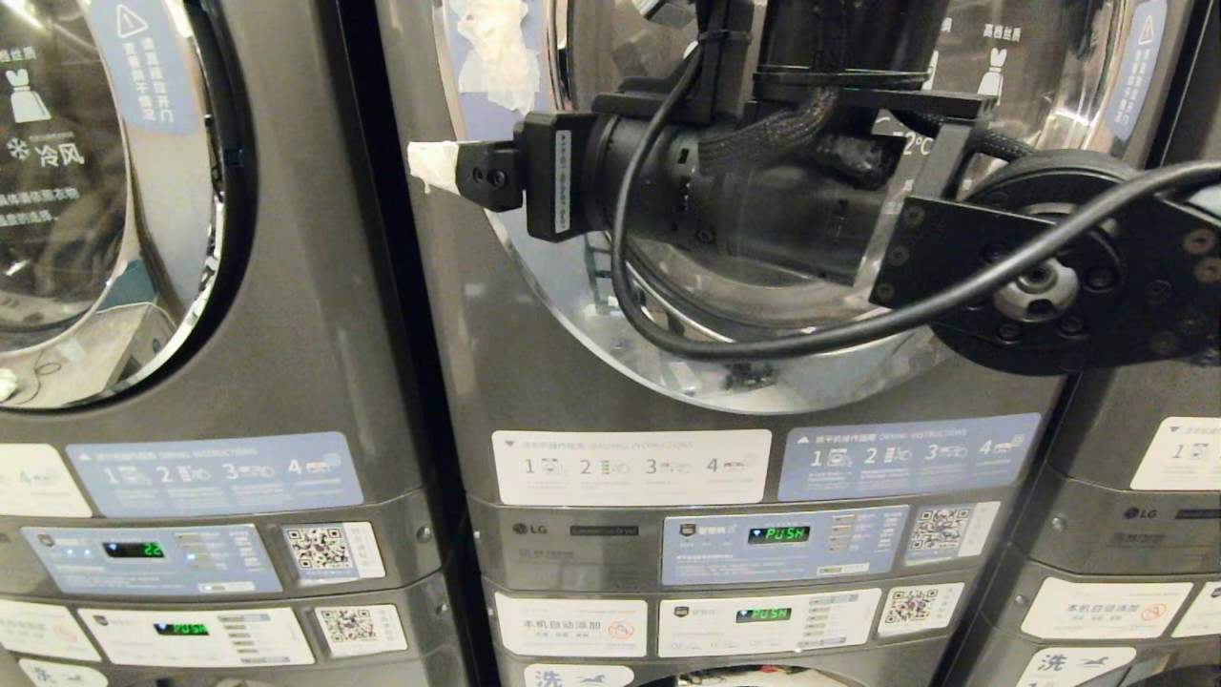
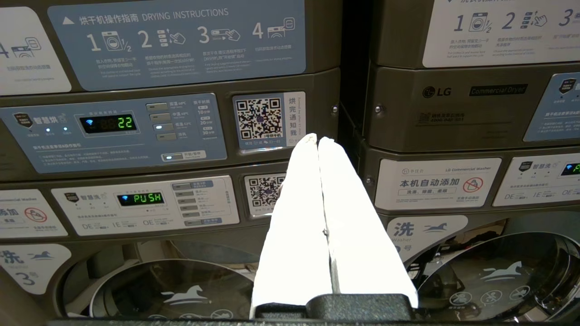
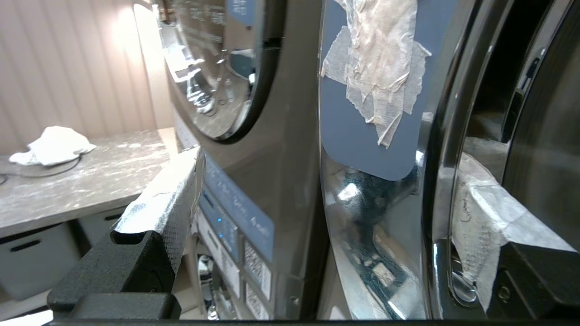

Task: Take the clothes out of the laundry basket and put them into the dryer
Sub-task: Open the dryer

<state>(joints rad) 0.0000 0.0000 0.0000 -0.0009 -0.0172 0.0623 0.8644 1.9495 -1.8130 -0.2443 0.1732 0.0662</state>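
1. The dryer (image 1: 725,315), dark grey metal with a round chrome-ringed glass door (image 1: 763,372), fills the frame's centre; crumpled white tape clings at its upper left.
2. The right gripper (image 3: 326,217) spreads wide at the door's edge, holding nothing.
3. The left gripper (image 2: 319,145) is pinched together, empty.

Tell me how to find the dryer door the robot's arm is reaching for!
Look at the row of grey machines: the middle one has the big round door with a shiny silver rim. The right gripper, wide open, is up at that door's left edge. Only this door has crumpled whitish tape stuck on its blue label; the neighbour door on the left has none.
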